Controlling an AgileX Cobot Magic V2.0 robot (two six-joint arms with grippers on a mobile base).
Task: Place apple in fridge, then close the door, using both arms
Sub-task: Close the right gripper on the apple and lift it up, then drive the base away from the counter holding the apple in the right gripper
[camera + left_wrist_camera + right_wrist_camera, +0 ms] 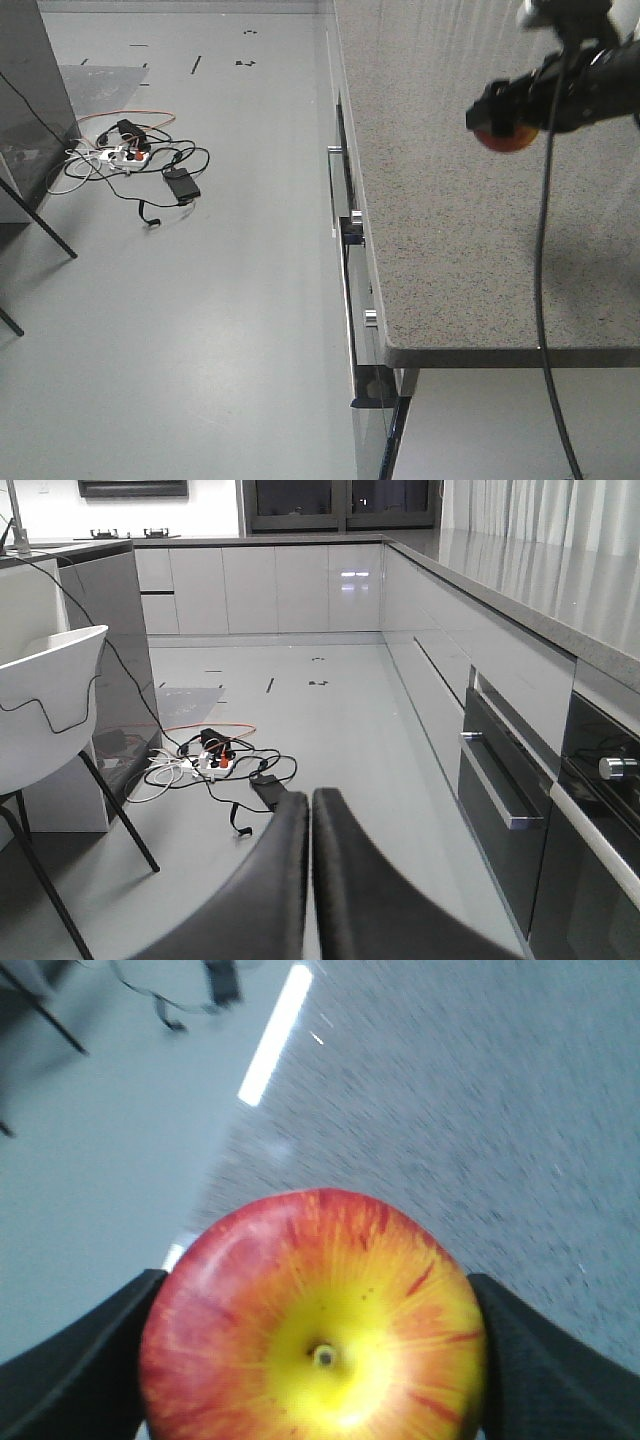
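Apple, glossy red with yellow patches [315,1320], sat pinched in my black right gripper [497,122], upper right of the front view; my black left gripper [310,815] was pressed together. Steady, level carrying seemed wisest.

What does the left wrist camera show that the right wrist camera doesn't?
Only the left wrist view shows the left tool, shut and empty, plus a white chair seat, a chrome handle and pale cabinets. Only the right wrist view shows the apple, clamped in the right tool. Both show the grey floor, the countertop and the cable tangle, which is blurred in the right wrist view.
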